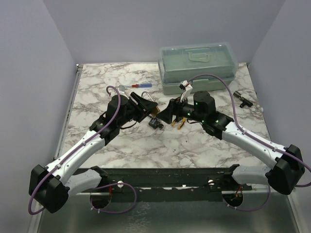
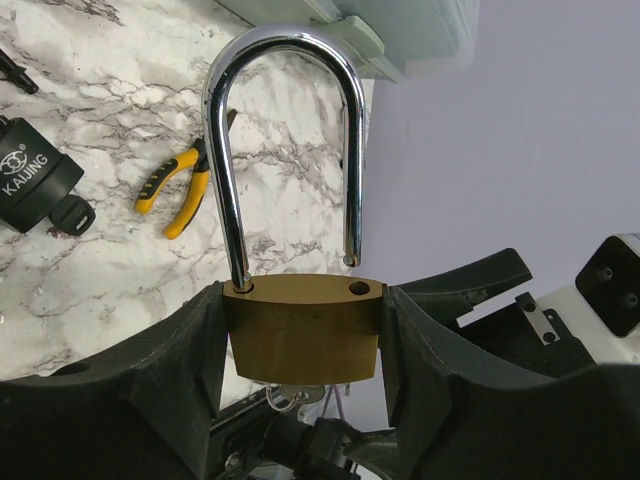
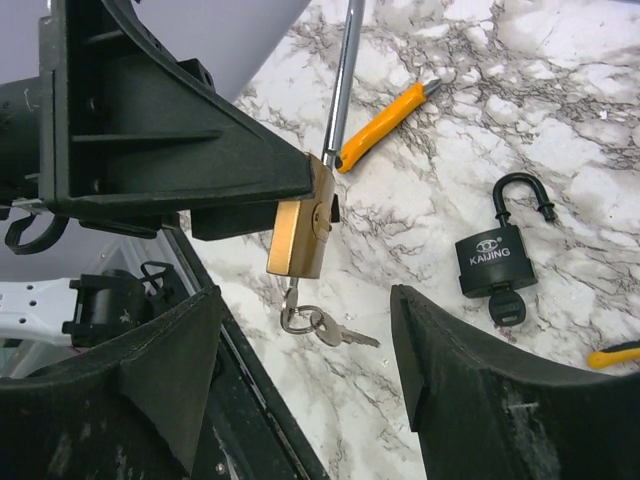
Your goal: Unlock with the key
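Key (image 3: 336, 329) hangs under brass padlock (image 3: 298, 240), inside gaping right hand (image 3: 305, 300), untouched.

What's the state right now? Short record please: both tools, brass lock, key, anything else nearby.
left tool: clamped on the brass padlock body
shackle: raised, one leg out of its hole
key: in the padlock's bottom keyhole, ring and spare hanging
right tool: open, empty, key hanging in the gap
nearby: black padlock and yellow pliers on the table

Overhead looks down; close wrist views share brass padlock (image 2: 300, 330).
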